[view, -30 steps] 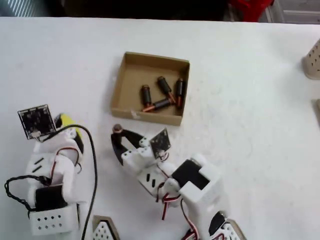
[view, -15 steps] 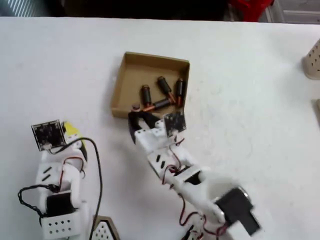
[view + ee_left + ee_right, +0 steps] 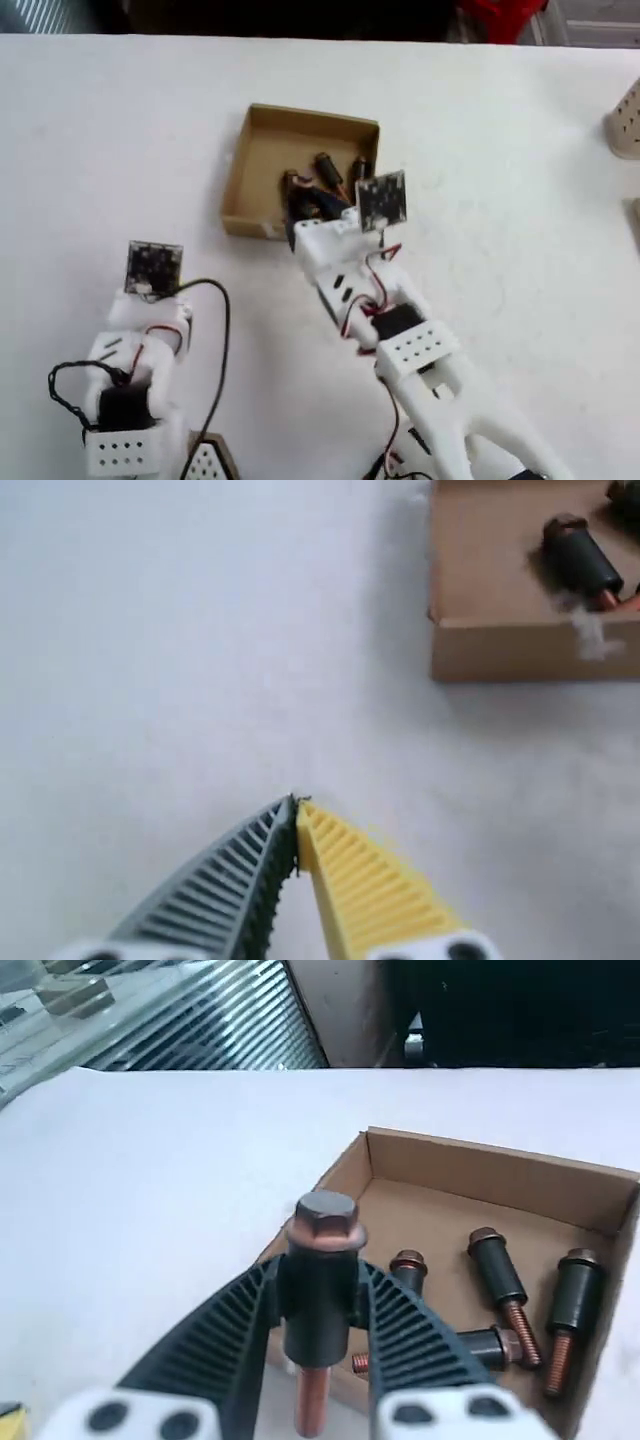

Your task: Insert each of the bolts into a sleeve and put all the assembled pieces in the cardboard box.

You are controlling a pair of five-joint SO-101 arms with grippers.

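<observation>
The cardboard box [image 3: 238, 172] lies open at the table's middle with several sleeved bolts [image 3: 328, 168] in it. My right gripper [image 3: 300, 203] hangs over the box's near wall, shut on a copper bolt in a black sleeve [image 3: 293, 181]. In the right wrist view that sleeved bolt [image 3: 324, 1222] stands upright between the black fingers of the right gripper [image 3: 318, 1290], with the box [image 3: 480, 1175] and its pieces [image 3: 497, 1270] beyond. My left gripper [image 3: 295, 818] is shut with nothing in it, low over bare table short of the box corner [image 3: 520, 652].
A beige perforated block [image 3: 625, 122] stands at the right edge of the table. Another perforated piece [image 3: 205, 462] lies at the front edge between the arms' bases. White table stretches left of and beyond the box.
My right arm has swung forward and to the right with the sleeved bolt, from in front of the box to over its near wall. The left arm has shifted a little rightward.
</observation>
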